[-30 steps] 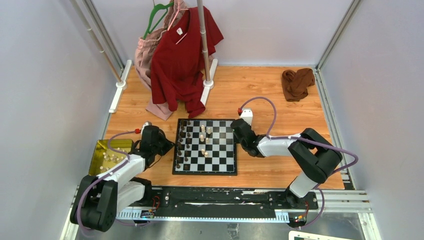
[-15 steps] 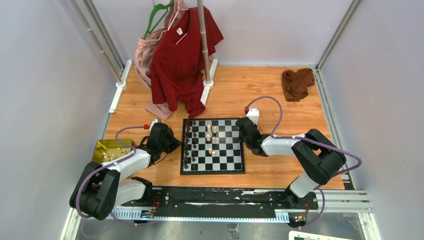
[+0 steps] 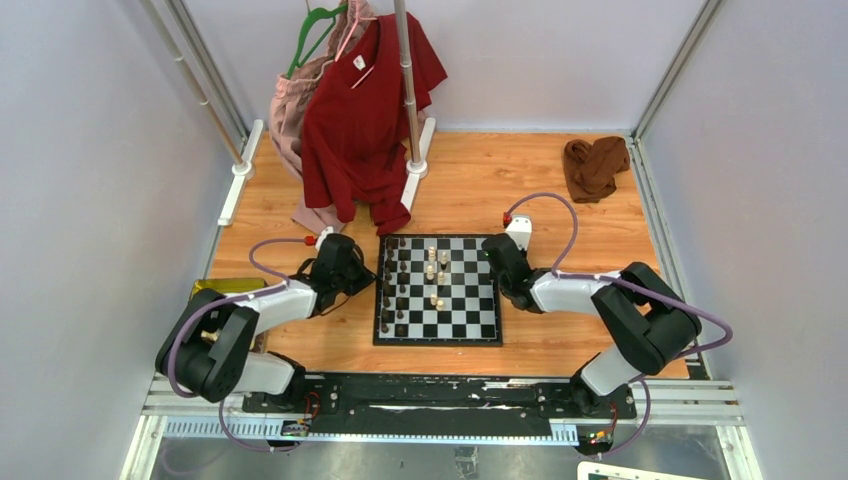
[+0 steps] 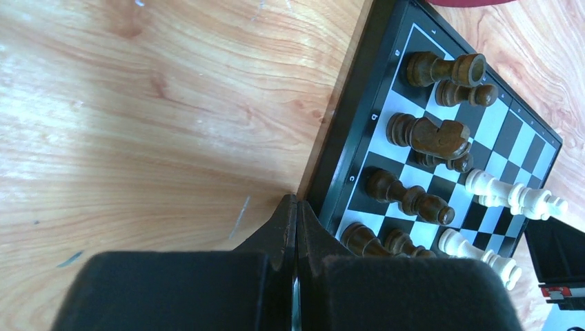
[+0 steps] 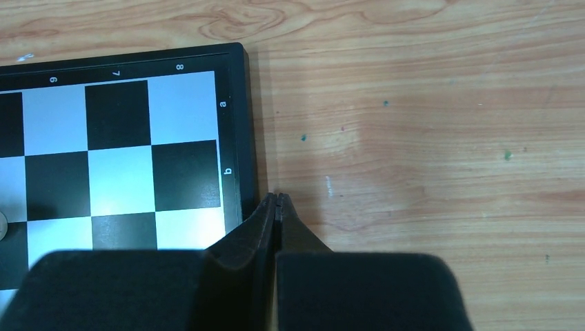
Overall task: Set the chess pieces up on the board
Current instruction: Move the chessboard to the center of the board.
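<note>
Left gripper (image 4: 296, 201) and right gripper (image 5: 276, 198) — both pinched closed, empty — flank the glossy checkered board (image 3: 466, 316).

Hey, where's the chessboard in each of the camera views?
Top camera: chessboard in the middle of the table.
Left wrist: upper right, dark pieces on it.
Right wrist: left side, mostly bare squares.
Shared landmark: its black border against the orange wood.

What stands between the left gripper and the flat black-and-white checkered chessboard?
Nothing visible does. The left gripper, shut, has its tips right at the black border of the flat black-and-white checkered chessboard, on its left side. No piece or other object lies between them. Whether the tips touch the border cannot be told.
</note>
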`<act>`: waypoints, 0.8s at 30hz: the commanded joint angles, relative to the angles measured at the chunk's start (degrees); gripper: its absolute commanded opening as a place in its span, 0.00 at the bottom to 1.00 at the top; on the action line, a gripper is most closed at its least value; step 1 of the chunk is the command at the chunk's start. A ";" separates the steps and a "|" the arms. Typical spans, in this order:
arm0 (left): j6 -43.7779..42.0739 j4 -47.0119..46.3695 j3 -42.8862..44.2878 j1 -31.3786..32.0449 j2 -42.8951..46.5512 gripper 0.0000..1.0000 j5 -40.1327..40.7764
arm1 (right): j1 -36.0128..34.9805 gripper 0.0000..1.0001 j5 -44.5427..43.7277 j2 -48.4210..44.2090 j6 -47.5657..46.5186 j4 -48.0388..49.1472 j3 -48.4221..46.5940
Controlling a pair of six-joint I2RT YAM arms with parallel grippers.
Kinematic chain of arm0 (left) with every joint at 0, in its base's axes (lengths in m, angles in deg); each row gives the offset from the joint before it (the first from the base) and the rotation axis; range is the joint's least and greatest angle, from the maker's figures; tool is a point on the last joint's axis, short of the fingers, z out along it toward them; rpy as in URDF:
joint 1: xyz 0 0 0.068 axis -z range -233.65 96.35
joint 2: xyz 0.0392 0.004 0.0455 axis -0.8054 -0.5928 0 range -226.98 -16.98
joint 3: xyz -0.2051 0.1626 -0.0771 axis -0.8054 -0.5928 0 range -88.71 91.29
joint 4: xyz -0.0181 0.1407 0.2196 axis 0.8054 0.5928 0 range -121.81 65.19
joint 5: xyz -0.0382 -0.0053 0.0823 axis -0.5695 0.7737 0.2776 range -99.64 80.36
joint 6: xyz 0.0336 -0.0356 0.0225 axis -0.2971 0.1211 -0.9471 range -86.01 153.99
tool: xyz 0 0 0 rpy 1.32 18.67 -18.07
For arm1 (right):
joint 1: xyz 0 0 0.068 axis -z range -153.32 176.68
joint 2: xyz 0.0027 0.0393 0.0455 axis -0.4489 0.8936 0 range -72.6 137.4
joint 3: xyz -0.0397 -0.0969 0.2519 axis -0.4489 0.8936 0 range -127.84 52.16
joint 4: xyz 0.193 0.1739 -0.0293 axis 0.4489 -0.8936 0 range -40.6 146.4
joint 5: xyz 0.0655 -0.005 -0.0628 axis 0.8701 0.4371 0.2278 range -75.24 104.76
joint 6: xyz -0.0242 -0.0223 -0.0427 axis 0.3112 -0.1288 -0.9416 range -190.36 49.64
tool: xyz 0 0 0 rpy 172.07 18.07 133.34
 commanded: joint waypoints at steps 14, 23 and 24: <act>2.85 -4.81 6.28 6.07 -8.59 0.00 -2.48 | 3.46 0.00 1.48 -2.42 1.28 -2.27 3.19; 3.51 -5.98 6.25 6.29 -9.81 0.00 -2.48 | 5.28 0.00 2.01 -2.46 0.84 -2.09 2.84; 3.52 -5.99 6.26 6.33 -9.92 0.00 -2.48 | 5.39 0.00 1.98 -2.57 0.74 -2.09 2.85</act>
